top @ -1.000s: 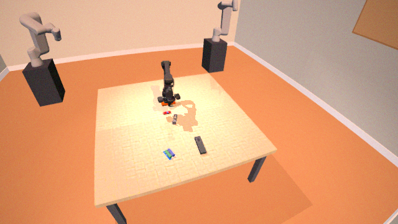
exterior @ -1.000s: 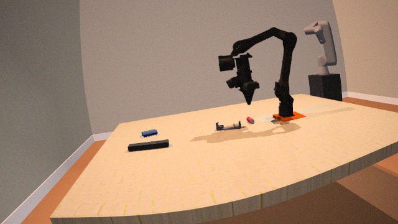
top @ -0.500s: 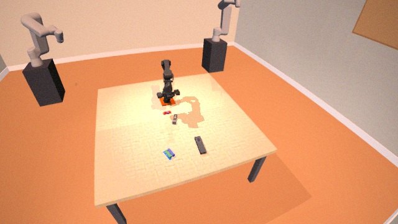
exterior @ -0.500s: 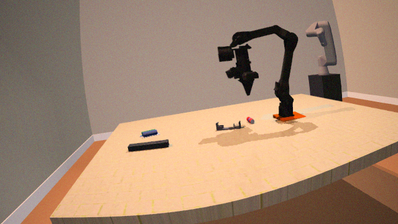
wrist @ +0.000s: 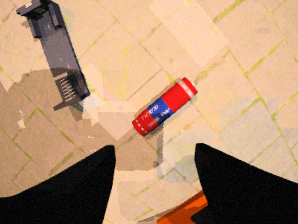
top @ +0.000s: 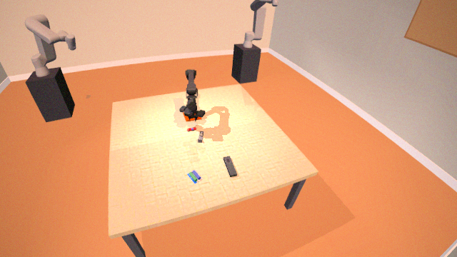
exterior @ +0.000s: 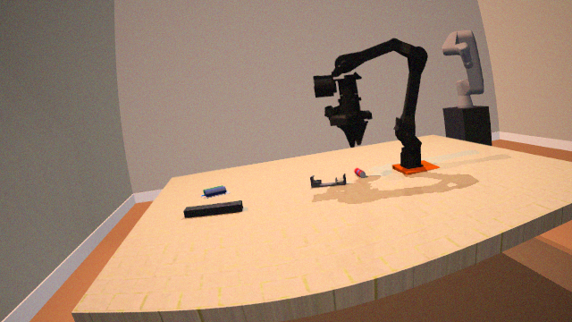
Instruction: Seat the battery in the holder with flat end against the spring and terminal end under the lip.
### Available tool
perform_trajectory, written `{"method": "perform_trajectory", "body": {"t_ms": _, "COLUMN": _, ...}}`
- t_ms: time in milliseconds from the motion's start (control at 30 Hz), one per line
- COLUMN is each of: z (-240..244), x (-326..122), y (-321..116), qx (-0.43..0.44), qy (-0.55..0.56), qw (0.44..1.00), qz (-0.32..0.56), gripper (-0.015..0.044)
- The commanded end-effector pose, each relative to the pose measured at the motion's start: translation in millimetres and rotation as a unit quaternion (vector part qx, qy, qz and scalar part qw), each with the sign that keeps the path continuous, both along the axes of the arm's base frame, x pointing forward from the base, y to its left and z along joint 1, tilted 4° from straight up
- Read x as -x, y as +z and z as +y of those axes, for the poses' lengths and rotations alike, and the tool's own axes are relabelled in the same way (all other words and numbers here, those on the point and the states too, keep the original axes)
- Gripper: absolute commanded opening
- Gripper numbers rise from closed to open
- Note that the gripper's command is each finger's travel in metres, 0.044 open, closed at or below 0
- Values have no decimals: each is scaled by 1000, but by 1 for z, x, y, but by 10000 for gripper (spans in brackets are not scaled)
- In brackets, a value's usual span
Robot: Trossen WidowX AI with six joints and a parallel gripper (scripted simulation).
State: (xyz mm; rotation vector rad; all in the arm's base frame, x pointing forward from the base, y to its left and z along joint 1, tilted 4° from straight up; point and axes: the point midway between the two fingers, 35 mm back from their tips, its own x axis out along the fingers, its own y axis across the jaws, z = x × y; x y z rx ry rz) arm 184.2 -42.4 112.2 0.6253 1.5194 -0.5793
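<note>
A red battery with a blue band (top: 191,129) (exterior: 359,173) (wrist: 165,106) lies on its side on the table, outside the holder. It lies slantwise in the wrist view. The dark holder (top: 201,136) (exterior: 329,183) (wrist: 61,51) stands empty on the table beside it, its coil spring at the end nearer the battery. My gripper (exterior: 355,145) (wrist: 155,152) is open and empty, well above the table and the battery. In the wrist view the battery lies just beyond the fingertips. Which battery end is the terminal is not clear.
A black oblong block (top: 230,166) (exterior: 214,209) lies farther out on the table (top: 150,193) (exterior: 313,241). Near it are a blue and a green cylinder (top: 194,176) (exterior: 214,190) side by side. The arm's orange base plate (exterior: 429,166) (wrist: 185,210) is behind the battery.
</note>
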Motion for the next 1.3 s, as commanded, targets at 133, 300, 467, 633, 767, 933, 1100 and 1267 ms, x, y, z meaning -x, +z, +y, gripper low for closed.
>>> {"method": "perform_trajectory", "body": {"t_ms": 133, "z": -9, "x": 8, "y": -41, "qx": 12, "qy": -417, "qw": 909, "qz": 24, "gripper": 225}}
{"method": "perform_trajectory", "body": {"t_ms": 300, "z": -9, "x": 8, "y": -41, "qx": 12, "qy": -417, "qw": 909, "qz": 24, "gripper": 225}}
{"method": "perform_trajectory", "body": {"t_ms": 467, "z": -9, "x": 8, "y": -41, "qx": 12, "qy": -417, "qw": 909, "qz": 24, "gripper": 225}}
{"method": "perform_trajectory", "body": {"t_ms": 633, "z": -9, "x": 8, "y": -42, "qx": 12, "qy": -417, "qw": 909, "qz": 24, "gripper": 225}}
{"method": "perform_trajectory", "body": {"t_ms": 767, "z": -9, "x": 7, "y": -49, "qx": 12, "qy": -417, "qw": 909, "qz": 24, "gripper": 225}}
{"method": "perform_trajectory", "body": {"t_ms": 933, "z": -9, "x": 7, "y": -57, "qx": 12, "qy": -417, "qw": 909, "qz": 24, "gripper": 225}}
{"method": "perform_trajectory", "body": {"t_ms": 1100, "z": -8, "x": 7, "y": -65, "qx": 12, "qy": -417, "qw": 909, "qz": 24, "gripper": 225}}
{"method": "perform_trajectory", "body": {"t_ms": 1267, "z": -8, "x": 8, "y": -73, "qx": 13, "qy": -417, "qw": 908, "qz": 24, "gripper": 225}}
